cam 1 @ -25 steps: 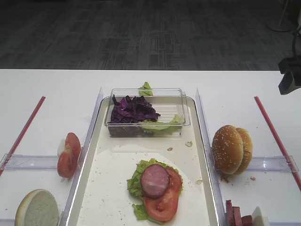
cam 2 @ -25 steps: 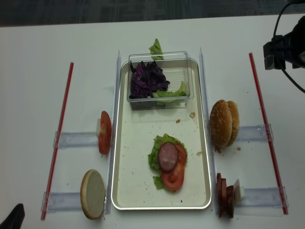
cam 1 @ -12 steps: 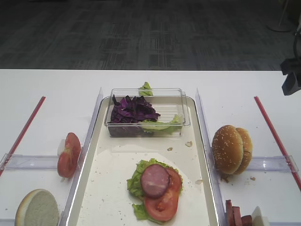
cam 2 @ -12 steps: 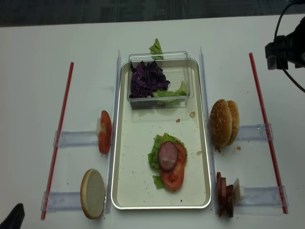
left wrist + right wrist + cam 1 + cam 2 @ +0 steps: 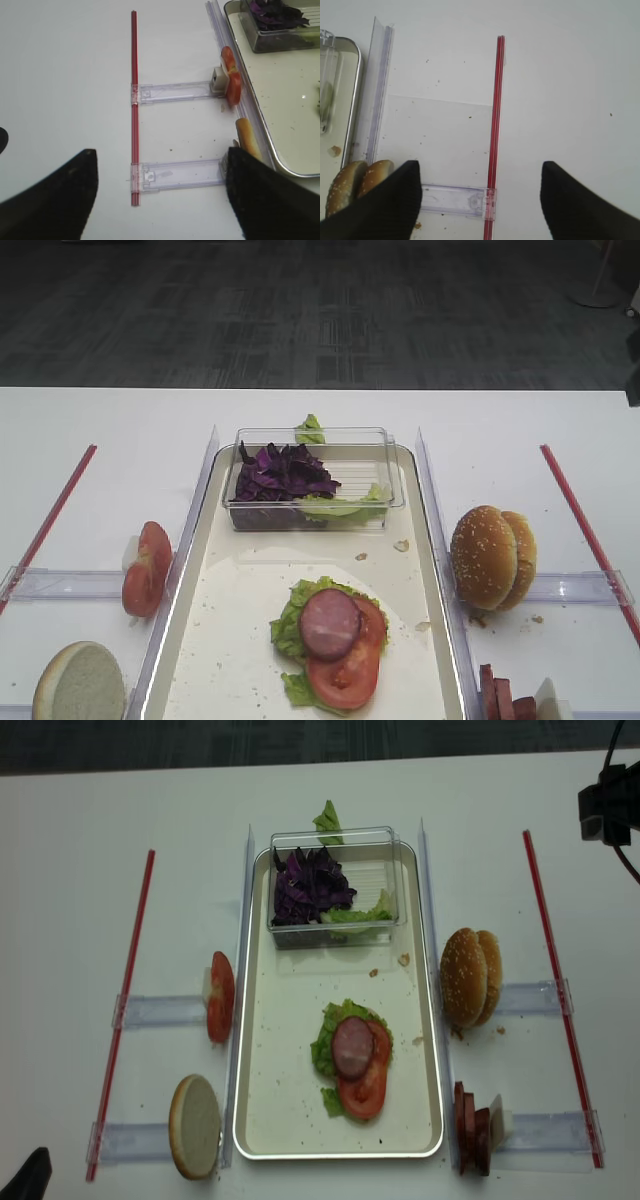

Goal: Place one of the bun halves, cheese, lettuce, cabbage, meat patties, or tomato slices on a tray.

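**Both arms clear of the tray, bun halves next in line**

The right gripper (image 5: 477, 200) hangs over the bare table at the right side, its 2 dark fingers (image 5: 390, 205) spread wide with nothing between them; in the realsense view only its black body shows at the far right edge. The left gripper (image 5: 160, 200) hovers well above the table at the left side, its fingers likewise wide apart and empty.

The tray (image 5: 262, 1120) lies in the middle. On it sit frilly lettuce (image 5: 322, 1050), 1 meat patty (image 5: 352, 1048) and 1 tomato slice (image 5: 364, 1092), stacked and overlapping. At its far end a clear plastic box (image 5: 385, 845) holds the purple cabbage (image 5: 310, 885) and more green leaf.

Off the tray: 2 sesame bun halves (image 5: 468, 977) stand on edge just right of it, leaning on each other; 1 bun half (image 5: 195, 1126) with its pale cut face showing rests at front left; tomato slices (image 5: 220, 997) stand upright at left; spare meat patties (image 5: 470, 1128) stand on edge at front right.

The right-hand buns look the likeliest pick for the right arm. A bun half is light, soft and easily crushed, so the fingers should straddle its thickness across the rim and close gently; the crust is dry and should not slip. Since the 2 halves touch, taking the outer one may tip the other
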You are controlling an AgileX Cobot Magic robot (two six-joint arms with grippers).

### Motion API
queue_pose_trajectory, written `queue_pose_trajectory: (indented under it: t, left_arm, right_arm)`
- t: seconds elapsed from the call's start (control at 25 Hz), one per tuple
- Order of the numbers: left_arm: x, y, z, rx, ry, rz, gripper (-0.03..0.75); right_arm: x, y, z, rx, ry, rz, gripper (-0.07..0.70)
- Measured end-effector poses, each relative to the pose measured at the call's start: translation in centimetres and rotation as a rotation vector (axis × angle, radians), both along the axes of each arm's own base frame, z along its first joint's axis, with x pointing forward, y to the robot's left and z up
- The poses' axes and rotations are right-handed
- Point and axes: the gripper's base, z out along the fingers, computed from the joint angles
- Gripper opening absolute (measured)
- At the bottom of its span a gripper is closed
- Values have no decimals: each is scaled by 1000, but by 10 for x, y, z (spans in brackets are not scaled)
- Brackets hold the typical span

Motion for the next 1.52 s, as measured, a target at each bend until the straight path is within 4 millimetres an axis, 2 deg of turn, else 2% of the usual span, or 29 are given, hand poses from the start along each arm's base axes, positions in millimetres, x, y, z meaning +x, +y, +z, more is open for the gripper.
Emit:
queue_pose_trajectory:
  t: [0.16,0.68,1.16,1.52]
  left_arm:
    - [0,0,0,0,0,0,492]
    - [0,0,0,0,0,0,492]
    - [0,0,0,0,0,0,492]
    - [0,0,0,0,0,0,492]
  right_arm:
    - [-19,2,3,-1,-22,-3,526]
    - [-118,13,-28,16,-94,-21,526]
    - [-192,23,-22,34,-223,-1,526]
    - [-235,25,-21,1,-278,-12,526]
